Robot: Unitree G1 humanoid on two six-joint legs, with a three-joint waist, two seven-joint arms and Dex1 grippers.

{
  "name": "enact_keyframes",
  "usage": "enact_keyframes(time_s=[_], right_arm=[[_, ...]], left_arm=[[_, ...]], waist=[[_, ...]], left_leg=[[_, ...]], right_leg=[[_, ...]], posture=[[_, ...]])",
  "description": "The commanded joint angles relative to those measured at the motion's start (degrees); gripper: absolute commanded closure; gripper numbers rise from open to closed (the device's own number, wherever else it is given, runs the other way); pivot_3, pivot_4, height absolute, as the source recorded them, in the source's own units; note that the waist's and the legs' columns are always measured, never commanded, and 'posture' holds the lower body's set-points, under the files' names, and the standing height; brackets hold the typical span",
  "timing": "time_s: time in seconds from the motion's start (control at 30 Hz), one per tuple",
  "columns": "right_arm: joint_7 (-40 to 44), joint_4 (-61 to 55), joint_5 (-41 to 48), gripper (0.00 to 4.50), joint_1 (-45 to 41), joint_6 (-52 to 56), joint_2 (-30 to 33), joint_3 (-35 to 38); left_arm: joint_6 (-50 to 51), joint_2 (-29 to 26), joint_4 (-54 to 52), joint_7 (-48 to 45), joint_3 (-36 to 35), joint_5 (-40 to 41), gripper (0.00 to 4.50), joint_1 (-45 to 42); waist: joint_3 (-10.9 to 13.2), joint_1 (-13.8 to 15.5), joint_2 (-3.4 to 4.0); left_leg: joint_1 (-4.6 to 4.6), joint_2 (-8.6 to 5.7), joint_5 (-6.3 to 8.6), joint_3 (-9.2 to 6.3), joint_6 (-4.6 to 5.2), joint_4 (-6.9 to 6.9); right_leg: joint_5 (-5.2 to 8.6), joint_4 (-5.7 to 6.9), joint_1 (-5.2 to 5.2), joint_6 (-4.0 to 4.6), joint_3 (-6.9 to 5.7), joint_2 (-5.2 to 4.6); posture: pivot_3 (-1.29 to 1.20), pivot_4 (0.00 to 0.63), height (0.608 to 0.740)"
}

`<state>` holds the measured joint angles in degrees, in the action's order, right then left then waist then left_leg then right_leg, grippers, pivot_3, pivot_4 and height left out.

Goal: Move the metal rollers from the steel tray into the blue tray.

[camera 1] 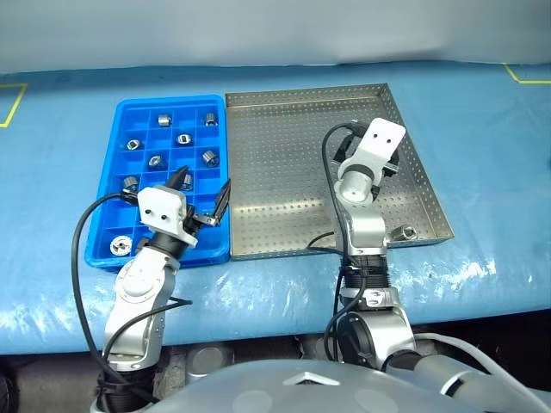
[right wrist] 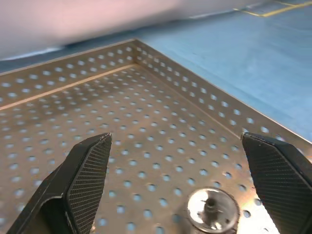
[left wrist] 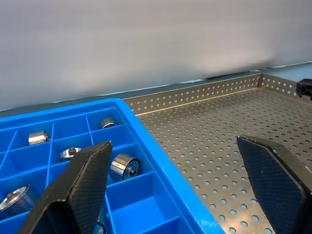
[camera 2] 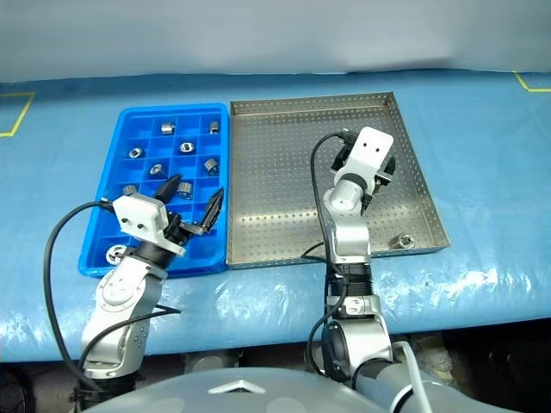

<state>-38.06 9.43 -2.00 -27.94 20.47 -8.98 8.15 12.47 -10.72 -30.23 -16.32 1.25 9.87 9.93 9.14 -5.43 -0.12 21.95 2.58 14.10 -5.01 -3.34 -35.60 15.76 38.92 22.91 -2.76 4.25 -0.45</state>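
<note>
The blue tray (camera 1: 172, 100) lies on the left and holds several metal rollers (camera 1: 183, 138) in its compartments. Touching its right side is the steel tray (camera 1: 284, 163), where one roller (camera 1: 403, 231) rests near the front right corner. My left gripper (camera 1: 205, 181) hovers open and empty over the blue tray's near right part, its fingers (left wrist: 87, 180) straddling the wall between the two trays. My right gripper (right wrist: 175, 146) stands open and empty over the steel tray's right side. A roller (right wrist: 213, 209) lies on the perforated floor low between its fingers, close to the tray's right rim.
Both trays sit on a pale blue table cover (camera 1: 482, 129) with yellow tape marks at the far corners (camera 1: 525, 77). The table's front edge runs just before the trays. A pale wall stands behind. Black cables loop off both arms.
</note>
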Motion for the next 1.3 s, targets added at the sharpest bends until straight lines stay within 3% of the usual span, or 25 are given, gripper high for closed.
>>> enact_keyframes(time_s=[0.03,0.37,0.47,0.67,0.7,0.87,1.03,1.17,1.3], right_arm=[[-4.1,0.7,1.5,0.02,-1.9,-0.8,-4.9,2.4],[-5.6,7.7,11.1,0.02,-6.4,-0.2,-5.0,6.9],[-5.1,8.0,12.4,0.61,-6.9,0.1,-4.3,6.8],[-2.7,4.4,12.2,2.58,-5.6,3.2,-3.9,2.8],[-2.1,3.5,11.8,2.67,-5.3,4.0,-3.8,1.7],[6.6,-2.4,9.9,2.67,-5.6,10.0,-2.8,-9.3],[21.1,-7.3,8.6,2.67,-9.6,16.3,0.5,-21.0],[35.3,-9.1,11.0,2.67,-12.4,19.1,3.0,-26.7],[42.0,-10.3,11.1,2.67,-12.8,22.0,3.7,-29.6]], left_arm=[[-0.1,-0.3,-0.9,-0.3,0.2,0.5,0.0,-0.4],[-0.4,0.1,-2.1,0.5,0.3,0.4,0.0,1.4],[-0.6,0.2,-2.2,0.7,0.2,0.3,0.0,1.9],[-0.9,0.4,-2.4,1.4,0.0,0.1,0.0,2.6],[-0.9,0.4,-2.4,1.5,0.0,0.1,0.0,2.7],[-1.4,0.8,-3.3,2.9,-1.1,0.3,0.0,4.1],[-2.0,1.7,-4.8,5.0,-2.5,-0.4,0.0,6.6],[-2.8,2.2,-6.4,6.3,-3.7,-0.7,0.0,9.9],[-3.9,2.7,-7.5,7.0,-5.5,0.1,0.0,13.0]], waist=[[0.0,-0.1,0.0],[0.0,0.0,0.02],[0.0,0.2,0.02],[0.0,0.5,0.02],[0.0,0.5,0.03],[0.0,0.7,0.07],[0.1,1.6,0.06],[0.0,2.9,0.05],[0.0,4.4,0.03]], left_leg=[[0.0,0.0,0.0,0.0,0.0,0.0],[-0.03,0.0,0.01,0.0,0.02,-0.01],[-0.05,0.0,0.01,0.0,0.02,-0.01],[-0.04,0.0,0.01,0.0,0.02,0.0],[-0.04,0.01,0.01,0.0,0.02,0.0],[-0.05,0.02,0.01,-0.01,0.02,0.02],[-0.05,0.03,0.01,-0.01,0.02,0.03],[-0.04,0.03,0.01,-0.08,0.02,0.04],[-0.03,0.02,0.01,-0.1,0.02,0.07]], right_leg=[[0.0,0.0,0.0,0.0,0.0,0.0],[0.0,0.01,-0.03,0.0,0.01,0.01],[0.0,0.01,-0.04,0.0,0.0,0.02],[0.0,0.01,-0.04,0.0,0.01,0.02],[0.0,0.01,-0.04,0.0,0.01,0.02],[0.0,0.01,-0.03,0.0,0.0,0.04],[0.01,0.0,-0.02,0.0,-0.01,0.04],[0.01,-0.04,-0.03,0.0,-0.09,0.04],[0.02,-0.1,-0.05,0.01,-0.13,0.01]], posture=[[-0.06,0.15,0.74],[-0.02,0.15,0.74],[-0.01,0.15,0.74],[0.01,0.15,0.74],[0.01,0.15,0.74],[0.04,0.15,0.74],[0.09,0.15,0.74],[0.13,0.15,0.74],[0.16,0.15,0.74]])
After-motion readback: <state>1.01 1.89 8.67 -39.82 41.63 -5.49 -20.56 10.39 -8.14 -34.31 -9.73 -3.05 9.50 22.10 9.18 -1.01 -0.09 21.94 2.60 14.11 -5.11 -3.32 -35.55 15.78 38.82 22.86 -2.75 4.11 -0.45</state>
